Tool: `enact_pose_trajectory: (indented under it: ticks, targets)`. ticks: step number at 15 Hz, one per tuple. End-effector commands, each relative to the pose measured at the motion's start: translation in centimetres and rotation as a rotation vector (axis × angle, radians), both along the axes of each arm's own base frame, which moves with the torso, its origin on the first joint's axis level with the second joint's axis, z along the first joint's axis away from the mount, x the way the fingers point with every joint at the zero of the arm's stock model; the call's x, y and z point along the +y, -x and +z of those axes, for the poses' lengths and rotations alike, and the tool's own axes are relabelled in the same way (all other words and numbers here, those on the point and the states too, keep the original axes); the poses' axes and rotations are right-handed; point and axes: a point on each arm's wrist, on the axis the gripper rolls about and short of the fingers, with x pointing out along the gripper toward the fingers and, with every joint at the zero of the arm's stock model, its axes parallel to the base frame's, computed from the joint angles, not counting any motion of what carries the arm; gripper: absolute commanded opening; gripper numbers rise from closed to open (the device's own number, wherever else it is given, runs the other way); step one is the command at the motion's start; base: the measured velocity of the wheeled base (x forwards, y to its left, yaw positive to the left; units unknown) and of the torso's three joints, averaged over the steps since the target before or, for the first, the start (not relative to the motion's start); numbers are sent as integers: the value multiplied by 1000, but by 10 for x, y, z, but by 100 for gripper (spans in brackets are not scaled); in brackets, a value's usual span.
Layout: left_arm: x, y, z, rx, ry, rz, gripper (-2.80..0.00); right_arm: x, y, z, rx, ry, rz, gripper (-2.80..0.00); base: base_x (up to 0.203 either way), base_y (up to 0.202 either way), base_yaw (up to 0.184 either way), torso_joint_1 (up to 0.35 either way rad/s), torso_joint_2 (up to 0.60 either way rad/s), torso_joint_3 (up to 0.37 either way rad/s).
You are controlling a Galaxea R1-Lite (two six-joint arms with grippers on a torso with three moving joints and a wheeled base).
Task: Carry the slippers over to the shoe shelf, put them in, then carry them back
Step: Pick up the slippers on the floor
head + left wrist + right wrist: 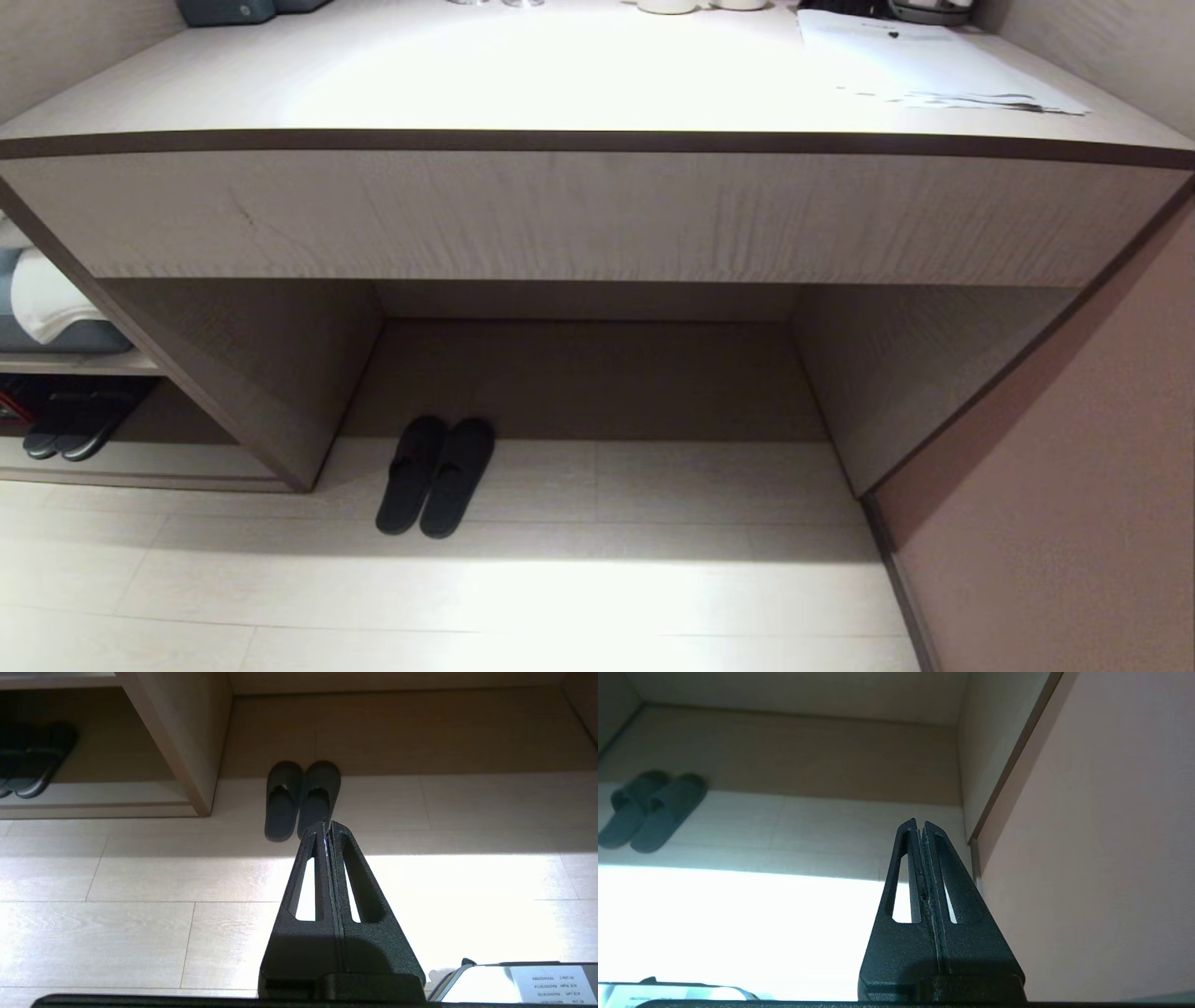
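Under the desk [597,215], at the left of its knee recess, the slippers [436,476] lie side by side and touching on the pale plank floor [560,597], toes toward the back panel, heels toward me. To my left, past the desk's side panel, the shoe shelf [140,462] holds another dark pair [70,434]; folded white cloth [42,299] sits on the level above. Papers [934,65] lie on the desktop's right. My left gripper [328,823] hangs above the floor short of the slippers, its fingers pressed together, holding nothing. My right gripper [920,822] is likewise closed and empty, near the pinkish wall [1111,835].
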Motion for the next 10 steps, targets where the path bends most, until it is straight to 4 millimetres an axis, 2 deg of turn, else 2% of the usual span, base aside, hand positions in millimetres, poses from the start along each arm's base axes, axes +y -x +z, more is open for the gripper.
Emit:
enact_pose_trajectory:
  ticks: [1, 10]
  targets:
    - [0, 0, 0, 2, -1, 0, -280, 0, 0, -12, 0, 0, 0, -280, 0, 0, 0, 5, 5, -191]
    - [0, 0, 0, 1, 1, 0, -280, 0, 0, -12, 0, 0, 0, -280, 0, 0, 0, 3, 2, -196]
